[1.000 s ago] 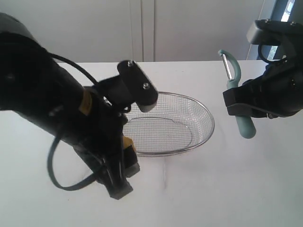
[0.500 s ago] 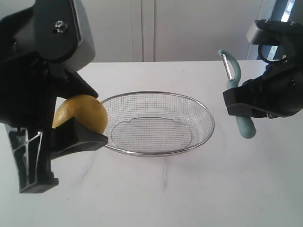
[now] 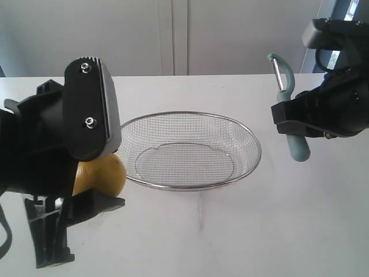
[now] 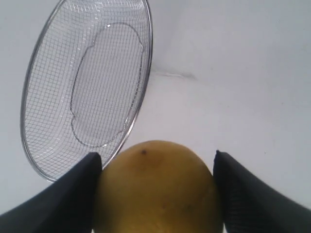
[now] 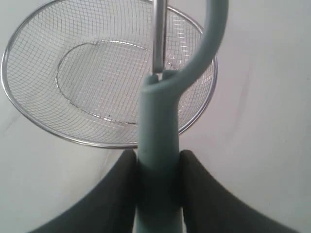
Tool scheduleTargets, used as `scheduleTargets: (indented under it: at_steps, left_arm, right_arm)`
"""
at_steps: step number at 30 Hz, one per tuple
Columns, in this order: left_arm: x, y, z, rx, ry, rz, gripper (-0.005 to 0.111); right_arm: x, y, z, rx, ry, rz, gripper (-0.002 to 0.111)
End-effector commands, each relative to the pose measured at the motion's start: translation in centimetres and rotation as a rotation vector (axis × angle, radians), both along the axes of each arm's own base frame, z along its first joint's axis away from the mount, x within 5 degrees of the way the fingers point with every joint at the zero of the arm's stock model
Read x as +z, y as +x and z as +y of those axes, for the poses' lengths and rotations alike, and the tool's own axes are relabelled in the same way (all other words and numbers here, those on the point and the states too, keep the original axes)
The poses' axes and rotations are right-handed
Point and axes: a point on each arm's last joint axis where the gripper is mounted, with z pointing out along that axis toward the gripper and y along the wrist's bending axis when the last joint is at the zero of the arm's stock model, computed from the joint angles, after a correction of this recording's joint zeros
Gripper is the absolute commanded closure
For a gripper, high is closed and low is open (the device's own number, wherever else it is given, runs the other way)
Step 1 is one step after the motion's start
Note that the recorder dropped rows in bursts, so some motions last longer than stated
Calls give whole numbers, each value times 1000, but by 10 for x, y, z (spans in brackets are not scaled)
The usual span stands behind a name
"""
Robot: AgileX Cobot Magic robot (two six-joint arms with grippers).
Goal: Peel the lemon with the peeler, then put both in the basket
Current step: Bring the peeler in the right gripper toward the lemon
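My left gripper (image 4: pixel 156 194) is shut on the yellow lemon (image 4: pixel 158 191), held above the table just left of the basket; the lemon (image 3: pixel 102 175) peeks out under the arm in the exterior view. The silver wire-mesh basket (image 3: pixel 253 147) sits empty mid-table, and its rim (image 4: pixel 146 73) also shows in the left wrist view. On the right, my right gripper (image 5: pixel 158 170) is shut on the pale teal handle of the peeler (image 5: pixel 158 126). The peeler (image 3: pixel 288 109) stands roughly upright in the air right of the basket (image 5: pixel 29 116), blade end up.
The table (image 3: pixel 259 231) is white, with a pale wall and cabinet doors behind it. My bulky left arm (image 3: pixel 52 156) fills the near left of the exterior view and hides the table below it.
My left arm has swung up and back with the lemon, which now sits higher and closer to the camera at the basket's left. The peeler has barely moved.
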Motion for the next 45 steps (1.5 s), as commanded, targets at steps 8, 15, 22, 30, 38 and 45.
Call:
scheduleTargets:
  at_steps: [8,15,22,30,38,45]
  left_arm:
    - [-10,6,-7,-75,-111,-207,107]
    - [-24,10,-10,-116,-43,-260,107]
    - [-25,10,-11,-115,-40,-256,107]
    - [-25,10,-11,-113,-48,-255,107]
    - [-25,10,-12,-104,-71,-238,107]
    - [-25,9,-12,-103,-73,-235,107]
  right_arm:
    - [-20,-3,15,166,9,139,108]
    - [-41,-12,55,552,230,242,108]
    - [-60,-9,70,599,260,307,108]
    - [-75,-4,86,577,297,352,108]
    - [-84,-11,109,620,318,370,108]
    - [-83,-17,127,605,339,343,108]
